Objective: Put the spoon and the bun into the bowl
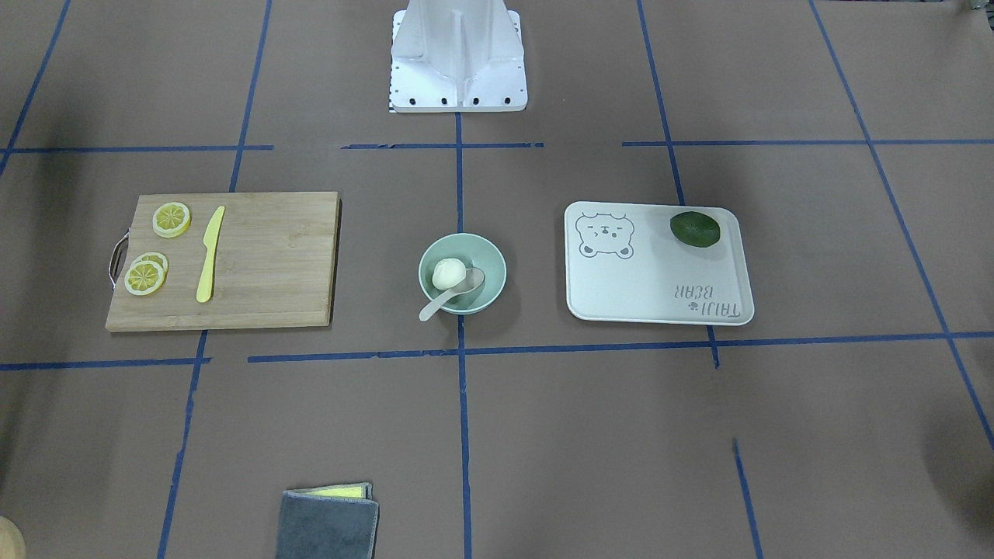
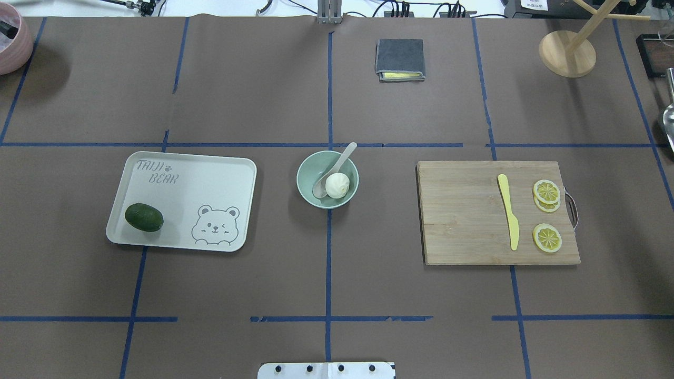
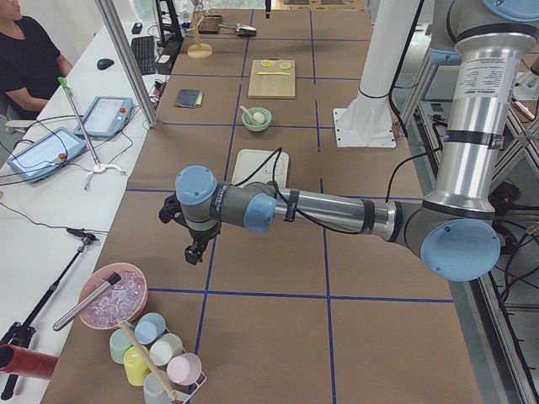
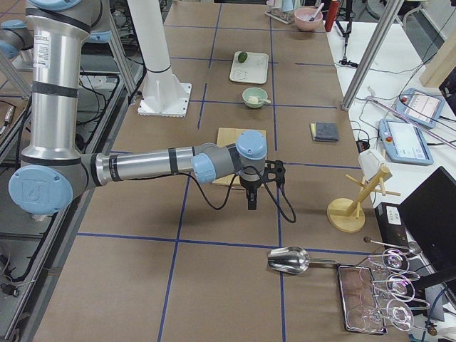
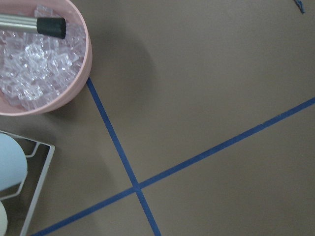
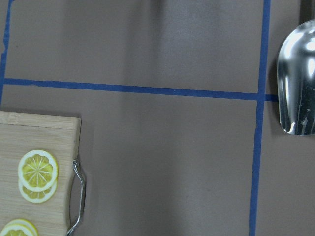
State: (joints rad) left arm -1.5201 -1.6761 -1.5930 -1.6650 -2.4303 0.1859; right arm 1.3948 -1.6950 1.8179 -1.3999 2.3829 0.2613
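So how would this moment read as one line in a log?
bun: in bowl | spoon: scoop in bowl, handle over rim | left tool: far from bowl, open | right tool: far from bowl, open

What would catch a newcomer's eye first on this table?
The mint-green bowl at the table's centre, with the bun and the spoon inside, the handle sticking over the rim. To the robot's left lies a bear-print tray holding a dark green fruit; to its right, a cutting board with lemon slices and a yellow knife.
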